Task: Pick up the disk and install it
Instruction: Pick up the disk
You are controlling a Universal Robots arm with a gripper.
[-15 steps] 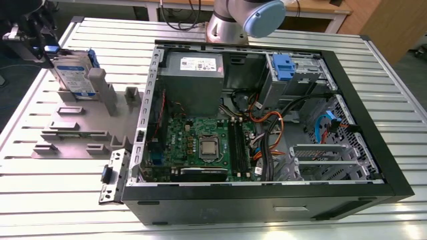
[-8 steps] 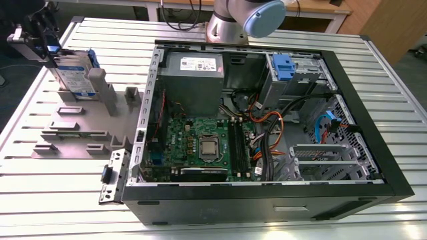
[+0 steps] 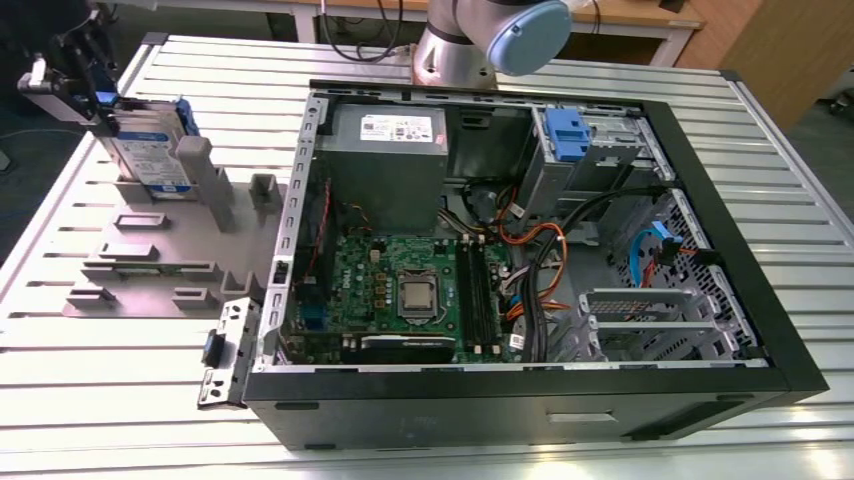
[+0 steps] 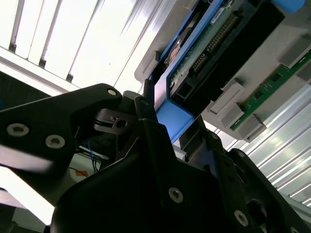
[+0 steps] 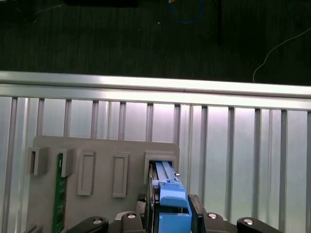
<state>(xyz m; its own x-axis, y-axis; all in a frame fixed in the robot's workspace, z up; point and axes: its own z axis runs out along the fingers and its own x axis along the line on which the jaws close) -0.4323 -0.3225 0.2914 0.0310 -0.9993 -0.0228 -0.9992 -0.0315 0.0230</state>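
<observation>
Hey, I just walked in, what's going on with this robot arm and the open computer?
The arm's tool is at the top end of the disk. The disk stands upright in a slot of the grey holder on the table, at the exterior view's left, and has not been lifted out. The open computer case lies beside the holder.
</observation>
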